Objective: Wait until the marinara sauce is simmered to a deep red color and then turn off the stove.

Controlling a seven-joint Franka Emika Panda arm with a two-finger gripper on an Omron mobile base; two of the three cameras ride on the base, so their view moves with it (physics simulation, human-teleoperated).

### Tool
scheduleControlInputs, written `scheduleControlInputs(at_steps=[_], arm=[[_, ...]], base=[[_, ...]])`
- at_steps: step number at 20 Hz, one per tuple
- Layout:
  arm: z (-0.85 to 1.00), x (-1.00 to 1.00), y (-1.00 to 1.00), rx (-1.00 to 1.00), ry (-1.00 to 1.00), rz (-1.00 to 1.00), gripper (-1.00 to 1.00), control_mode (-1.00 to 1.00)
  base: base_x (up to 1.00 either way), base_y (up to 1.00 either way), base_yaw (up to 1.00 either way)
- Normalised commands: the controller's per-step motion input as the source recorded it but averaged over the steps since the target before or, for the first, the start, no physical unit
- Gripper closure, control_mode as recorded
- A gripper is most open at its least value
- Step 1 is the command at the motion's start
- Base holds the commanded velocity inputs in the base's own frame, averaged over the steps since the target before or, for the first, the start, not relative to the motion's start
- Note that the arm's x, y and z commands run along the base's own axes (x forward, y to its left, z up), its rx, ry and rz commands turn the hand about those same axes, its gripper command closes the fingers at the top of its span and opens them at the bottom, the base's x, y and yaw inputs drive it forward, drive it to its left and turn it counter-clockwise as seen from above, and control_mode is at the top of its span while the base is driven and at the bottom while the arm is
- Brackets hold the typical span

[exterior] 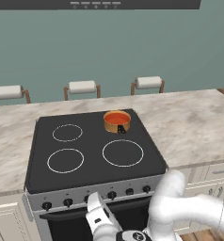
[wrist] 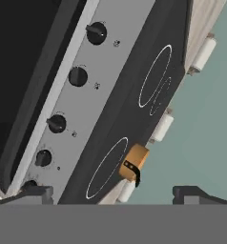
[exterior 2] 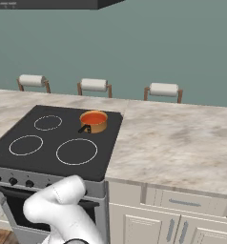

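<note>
The stove (exterior: 92, 150) is a black glass cooktop with four white rings and a steel front carrying a row of small black knobs (exterior: 112, 194). On its far right ring stands a small copper pot (exterior: 117, 122), and the marinara sauce (exterior: 117, 117) in it looks orange-red. The right base view has the pot (exterior 2: 93, 122) and sauce (exterior 2: 93, 117) at the cooktop's back right. My gripper (exterior: 97, 204) hangs low in front of the knob row, open and holding nothing. In the hand view its tips (wrist: 114, 192) stand wide apart, with the knobs (wrist: 77, 76) and the pot (wrist: 134, 162) ahead.
Marble counter (exterior: 189, 122) flanks the stove on both sides. Three white-seated stools (exterior: 83, 87) stand behind it against a teal wall. Pale cabinet drawers (exterior 2: 182, 202) sit to the right of the dark oven door (wrist: 25, 71). A dark hood (exterior: 132, 4) hangs overhead.
</note>
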Motion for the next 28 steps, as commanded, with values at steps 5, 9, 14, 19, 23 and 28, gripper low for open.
scheduleControlInputs(at_steps=[5,9,14,19,23,28], arm=[[-0.35,0.16,0.04,0.0,-0.07,0.06,-1.0,-1.0],[-0.32,0.11,0.01,0.0,-0.11,0.05,-1.0,-1.0],[-0.24,0.25,0.05,0.0,-0.13,0.04,-1.0,-1.0],[-0.17,0.34,0.18,0.01,-0.11,0.01,-1.0,-1.0],[-0.21,0.26,0.2,0.01,-0.07,0.01,-1.0,-1.0],[-0.34,0.08,0.19,0.01,-0.05,0.01,-1.0,-1.0]], base=[[0.0,0.0,0.0],[0.0,0.0,0.0],[0.0,0.0,0.0],[0.0,0.0,0.0],[0.0,0.0,0.0],[0.0,0.0,0.0]])
